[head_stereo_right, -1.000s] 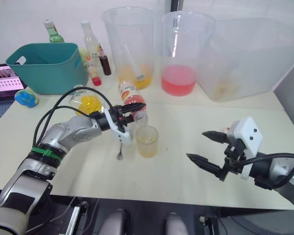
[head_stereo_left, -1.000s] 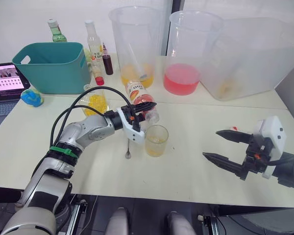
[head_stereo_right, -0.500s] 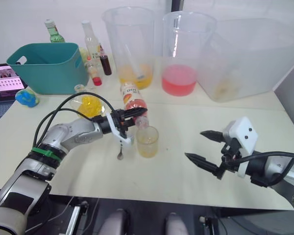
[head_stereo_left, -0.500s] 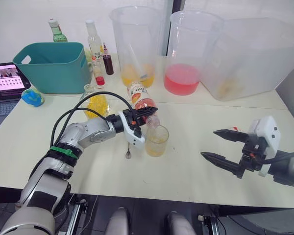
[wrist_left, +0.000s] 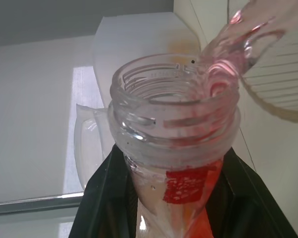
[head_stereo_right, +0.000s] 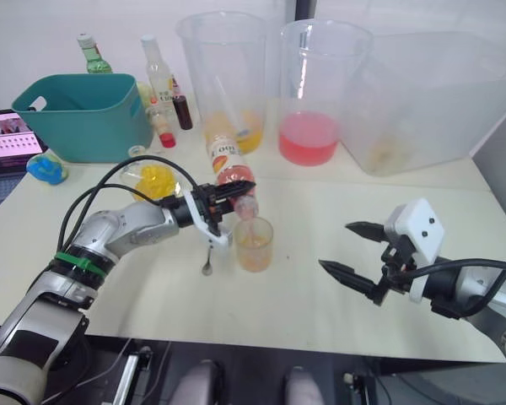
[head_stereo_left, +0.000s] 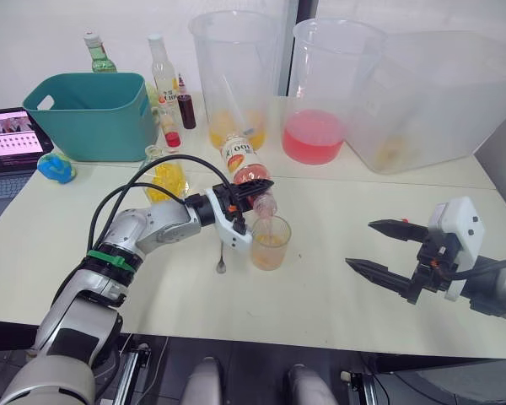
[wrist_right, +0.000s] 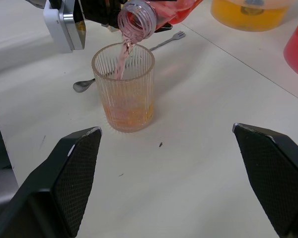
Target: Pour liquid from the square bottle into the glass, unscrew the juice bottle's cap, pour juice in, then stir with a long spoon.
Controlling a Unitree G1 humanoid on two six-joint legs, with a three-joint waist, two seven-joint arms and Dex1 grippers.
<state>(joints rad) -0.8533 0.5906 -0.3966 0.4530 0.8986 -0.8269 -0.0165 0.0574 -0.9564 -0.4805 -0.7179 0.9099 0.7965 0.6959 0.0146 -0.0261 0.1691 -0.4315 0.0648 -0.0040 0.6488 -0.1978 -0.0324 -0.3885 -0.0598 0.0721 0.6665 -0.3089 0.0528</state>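
Pink juice streams from juice bottle (head_stereo_left: pixel 246 171), mouth tilted down over glass (head_stereo_left: pixel 270 242) mid-worktop | left pincer (head_stereo_left: pixel 243 196) grasping bottle | right pincer (head_stereo_left: pixel 386 250) released, well apart | long spoon (head_stereo_left: pixel 222 255) beside glass, nearer left.

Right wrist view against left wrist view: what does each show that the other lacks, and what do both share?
Right wrist view alone: the long spoon lying on the table behind the glass, yellow liquid in the glass's bottom, and the open right gripper. Left wrist view alone: the juice bottle's threaded, capless neck up close, clamped by the left gripper. Both: the juice bottle tipped, pink juice streaming into the glass.
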